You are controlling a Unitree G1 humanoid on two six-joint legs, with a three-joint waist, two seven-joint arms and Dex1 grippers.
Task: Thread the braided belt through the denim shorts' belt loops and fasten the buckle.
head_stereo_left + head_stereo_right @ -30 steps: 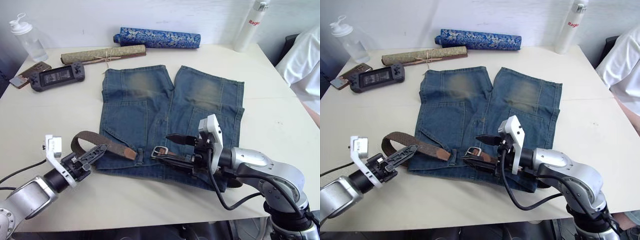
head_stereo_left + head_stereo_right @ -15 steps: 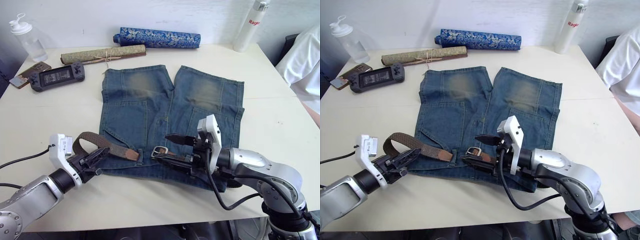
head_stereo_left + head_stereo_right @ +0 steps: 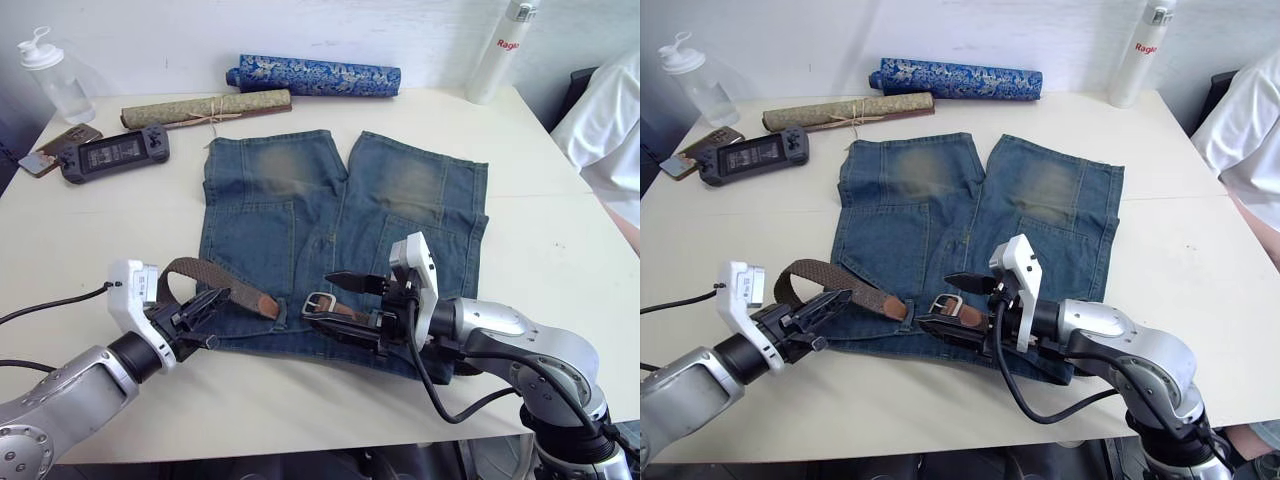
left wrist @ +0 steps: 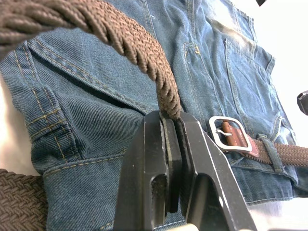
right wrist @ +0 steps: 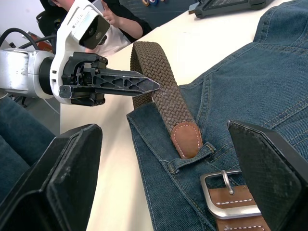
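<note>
The denim shorts [image 3: 300, 205] lie flat mid-table, waistband toward me. The braided belt [image 3: 192, 270] arches off their left edge in a loop. Its tan tip [image 5: 186, 139] pokes into a belt loop [image 5: 192, 155] on the waistband. My left gripper [image 3: 215, 300] is shut on the woven strap [image 4: 166, 96] just behind that tip. The silver buckle [image 3: 320, 303] rests on the waistband, with brown strap running right from it. My right gripper [image 3: 317, 298] is open, one finger on each side of the buckle.
At the table's back lie a blue patterned roll [image 3: 315, 75] and an olive mat [image 3: 205, 107] tied with string. A game handheld [image 3: 115, 152], a phone [image 3: 60, 143] and a clear bottle [image 3: 55, 75] sit back left, a white bottle [image 3: 500, 40] back right. A person's white sleeve [image 3: 610, 120] shows at right.
My left gripper has slid right toward the shorts with the belt, nudging the tan tip closer to the buckle. The right gripper has shifted slightly left and stays open.
</note>
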